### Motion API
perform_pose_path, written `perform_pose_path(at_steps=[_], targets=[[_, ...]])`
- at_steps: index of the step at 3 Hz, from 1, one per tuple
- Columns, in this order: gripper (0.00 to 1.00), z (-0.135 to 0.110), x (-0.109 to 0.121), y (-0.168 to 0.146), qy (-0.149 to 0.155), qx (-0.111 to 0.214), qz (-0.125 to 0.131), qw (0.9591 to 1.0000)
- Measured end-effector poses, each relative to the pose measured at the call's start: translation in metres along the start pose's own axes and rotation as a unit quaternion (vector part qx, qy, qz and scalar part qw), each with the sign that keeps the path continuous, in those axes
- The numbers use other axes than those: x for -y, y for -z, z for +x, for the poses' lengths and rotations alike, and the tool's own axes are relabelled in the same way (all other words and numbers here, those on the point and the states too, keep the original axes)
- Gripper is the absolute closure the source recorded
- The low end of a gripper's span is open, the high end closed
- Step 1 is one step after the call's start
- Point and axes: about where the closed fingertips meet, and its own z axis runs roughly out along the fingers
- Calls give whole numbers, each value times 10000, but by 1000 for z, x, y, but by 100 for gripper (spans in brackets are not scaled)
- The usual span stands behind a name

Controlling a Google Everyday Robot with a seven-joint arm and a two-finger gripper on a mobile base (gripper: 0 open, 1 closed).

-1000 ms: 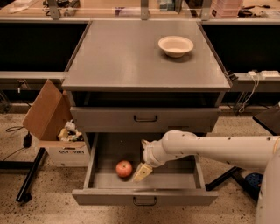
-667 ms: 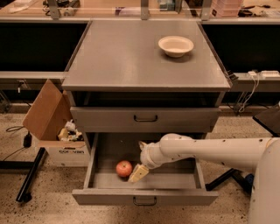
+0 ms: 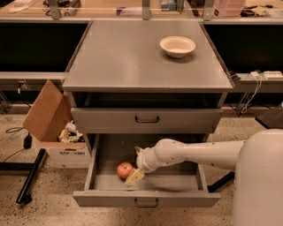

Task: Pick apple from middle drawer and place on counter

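Observation:
The apple point(image 3: 124, 169), small, red with a yellow blush, lies on the floor of the open middle drawer point(image 3: 146, 197), left of centre. My gripper point(image 3: 134, 177) reaches into the drawer from the right on a white arm; its pale fingertips sit right beside the apple on its right, touching or nearly touching it. The grey counter point(image 3: 128, 57) tops the cabinet above.
A cream bowl point(image 3: 177, 46) sits at the counter's back right. A closed grey drawer front point(image 3: 147, 119) is above the open drawer. An open cardboard box point(image 3: 57, 128) stands on the floor to the left. A wooden bench top point(image 3: 110, 9) runs behind.
My gripper and arm have moved left inside the drawer, closing in on the apple. The apple has not moved.

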Motion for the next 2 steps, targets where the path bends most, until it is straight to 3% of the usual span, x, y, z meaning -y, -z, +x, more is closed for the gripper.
perform_pose_path(at_steps=[2], targets=[[0,15,4,-37,-115,236,-84,9996]])
